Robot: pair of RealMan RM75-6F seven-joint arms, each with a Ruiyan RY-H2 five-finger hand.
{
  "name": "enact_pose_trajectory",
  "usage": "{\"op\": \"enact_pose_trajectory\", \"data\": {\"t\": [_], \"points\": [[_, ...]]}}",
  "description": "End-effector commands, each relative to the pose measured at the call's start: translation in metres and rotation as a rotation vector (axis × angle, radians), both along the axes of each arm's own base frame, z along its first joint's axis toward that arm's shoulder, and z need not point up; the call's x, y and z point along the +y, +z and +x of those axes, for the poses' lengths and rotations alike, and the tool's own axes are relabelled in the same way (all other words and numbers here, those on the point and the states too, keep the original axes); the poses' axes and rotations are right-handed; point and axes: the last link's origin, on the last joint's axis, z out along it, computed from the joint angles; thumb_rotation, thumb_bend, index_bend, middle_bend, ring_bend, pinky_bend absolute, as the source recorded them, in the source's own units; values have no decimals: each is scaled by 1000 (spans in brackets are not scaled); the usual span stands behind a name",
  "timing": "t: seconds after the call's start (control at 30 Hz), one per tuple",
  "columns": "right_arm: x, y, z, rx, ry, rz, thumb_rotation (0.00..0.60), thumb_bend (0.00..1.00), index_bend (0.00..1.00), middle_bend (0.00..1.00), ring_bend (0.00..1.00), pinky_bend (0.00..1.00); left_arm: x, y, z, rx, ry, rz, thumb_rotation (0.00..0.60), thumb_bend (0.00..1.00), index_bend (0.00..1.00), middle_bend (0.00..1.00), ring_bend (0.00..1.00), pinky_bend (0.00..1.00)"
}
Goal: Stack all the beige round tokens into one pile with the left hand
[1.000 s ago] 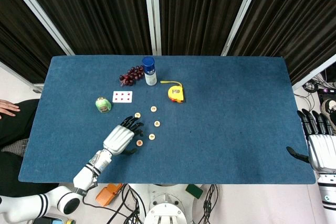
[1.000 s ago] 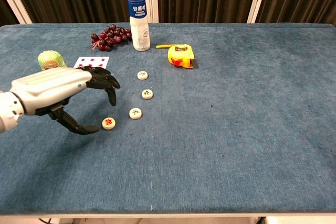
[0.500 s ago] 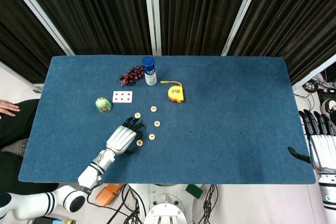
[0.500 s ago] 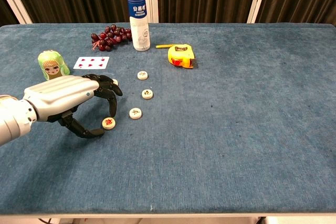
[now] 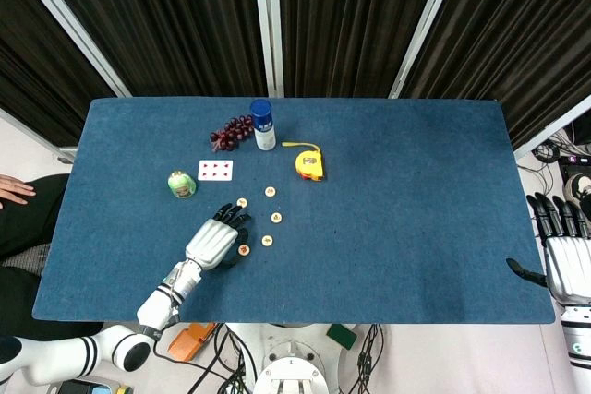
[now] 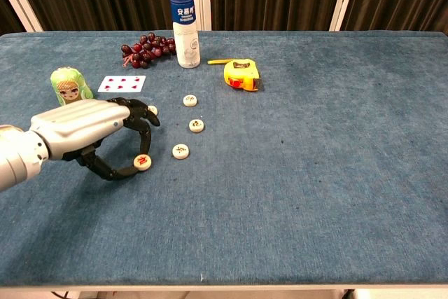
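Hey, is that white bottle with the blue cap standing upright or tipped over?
Upright. In the chest view the white bottle stands vertical on the blue table, its blue cap on top, beside the dark grapes.

We saw a blue felt-covered rectangular table [image 5: 416, 228], dark pleated curtains [image 5: 351, 16] with white metal posts [image 5: 266, 25] behind it, and pale floor [image 5: 23, 149] beside it.

Bright even overhead light, soft faint shadows on the blue table [image 5: 397, 191], sharp focus, dark curtains [image 5: 351, 16] underexposed, mild wide-angle bowing at edges
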Motion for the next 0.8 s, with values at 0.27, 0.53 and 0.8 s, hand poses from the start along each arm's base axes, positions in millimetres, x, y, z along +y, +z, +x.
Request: {"op": "enact_pose_trajectory", "data": {"t": [0.27,0.53,0.8], "points": [[2,0,-2,-5,0,-4,600,201,0,116,0,91,19,1,31,-61,-3,5,600,391,515,153,0,0],[4,3,-5,-9,-6,-13,600,201,0,117,0,91,23,-7,42,-49,-1,-8,600,376,516,153,0,0],[5,2,-7,-11,-12,-14,600,201,0,116,0,91,23,-13,45,-29,-7,-14,600,370,515,153,0,0]]}}
